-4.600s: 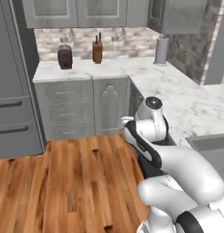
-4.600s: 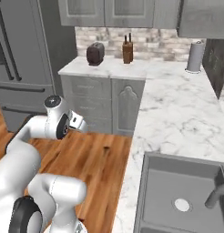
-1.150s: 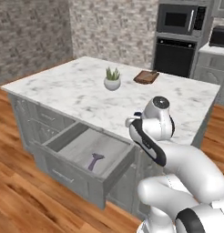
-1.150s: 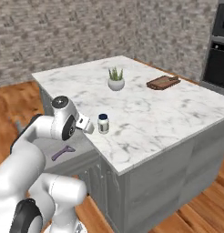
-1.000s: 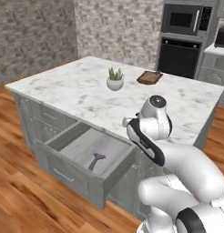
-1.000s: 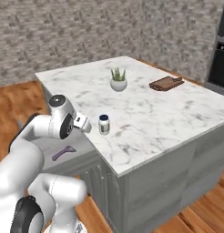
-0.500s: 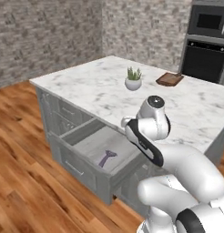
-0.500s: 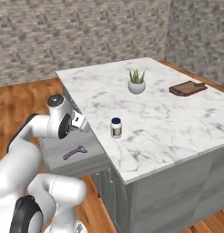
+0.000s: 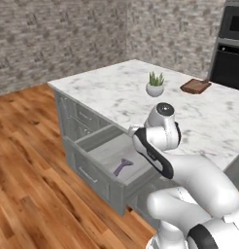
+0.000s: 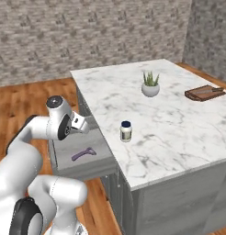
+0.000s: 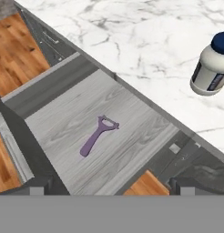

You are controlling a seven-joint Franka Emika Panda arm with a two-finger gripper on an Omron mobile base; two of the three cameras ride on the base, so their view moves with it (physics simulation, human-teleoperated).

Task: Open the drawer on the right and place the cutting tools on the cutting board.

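Purple peeler point(image 11: 98, 135) lies mid-drawer point(image 11: 132, 150), apart from every wall.

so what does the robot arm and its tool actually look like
The arm is glossy white, built of rounded, bulbous links with dark grey or black bands at the joints and a round grey cap on one joint. No cables show. The tool ends in two small pale, blocky fingertips.

**Island top and open drawer**

We see a marble island counter point(image 10: 179, 133) carrying a small potted plant point(image 10: 150, 85), a white jar with a dark lid point(image 10: 126, 131) near its edge, and the cutting board point(image 10: 205, 92) far off. The pulled-out drawer point(image 11: 132, 150) holds a purple peeler point(image 11: 98, 135) on its pale floor.
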